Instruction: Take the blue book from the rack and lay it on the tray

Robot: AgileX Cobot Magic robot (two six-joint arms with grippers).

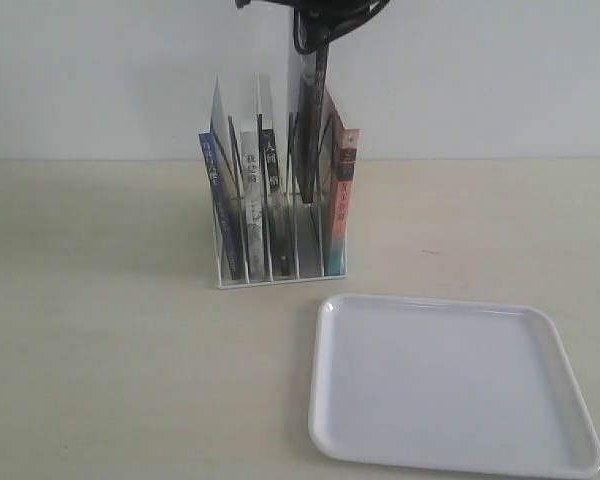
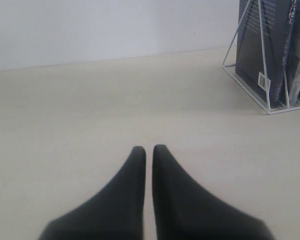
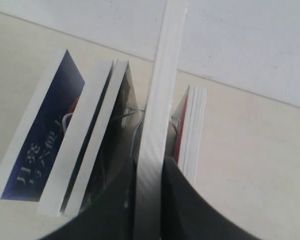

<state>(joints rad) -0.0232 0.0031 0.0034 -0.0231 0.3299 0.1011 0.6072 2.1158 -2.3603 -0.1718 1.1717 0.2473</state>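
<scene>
The right gripper is clamped on a dark-covered book above the white wire rack. The thin dark-blue paperback stands apart in the leftmost slot.

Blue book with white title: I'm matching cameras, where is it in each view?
Exterior: thin dark blue paperback, leftmost slot of small white wire rack.
Left wrist: paperback, barcode showing, end slot of rack.
Right wrist: paperback, white title showing.
Shared landmark: the rack.

Pale beige tabletop. White wire rack stands at 12 o'clock. White tray lies flat at 5 o'clock, near the rack, not touching.
</scene>
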